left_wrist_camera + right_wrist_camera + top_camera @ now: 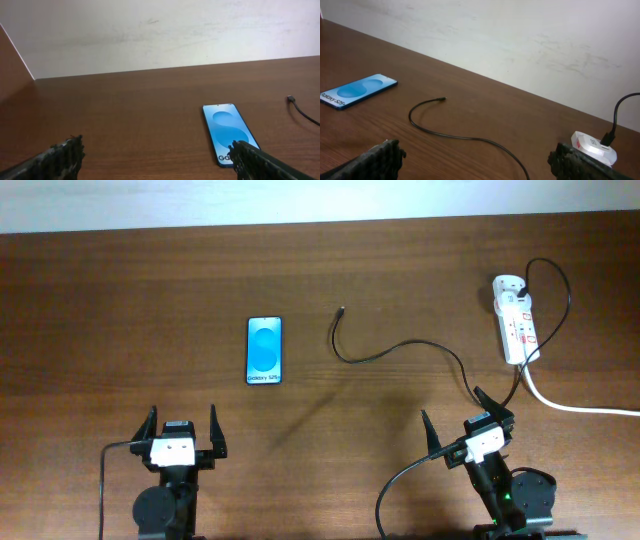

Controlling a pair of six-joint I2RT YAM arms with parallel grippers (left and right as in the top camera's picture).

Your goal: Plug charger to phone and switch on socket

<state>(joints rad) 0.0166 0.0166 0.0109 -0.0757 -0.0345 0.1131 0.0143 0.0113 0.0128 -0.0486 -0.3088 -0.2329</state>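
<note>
Where the left pincer overlaps the phone, its lettering breaks off.

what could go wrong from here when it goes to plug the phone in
The charger ends in a tiny plug lying flat on the table, apart from the phone; the open right gripper may well fumble the pinch.
The phone lies loose, so pushing the plug in could slide it unless the open left gripper braces it.
The charger runs past the right gripper to the socket; tugging might snag it or drag the socket.
</note>
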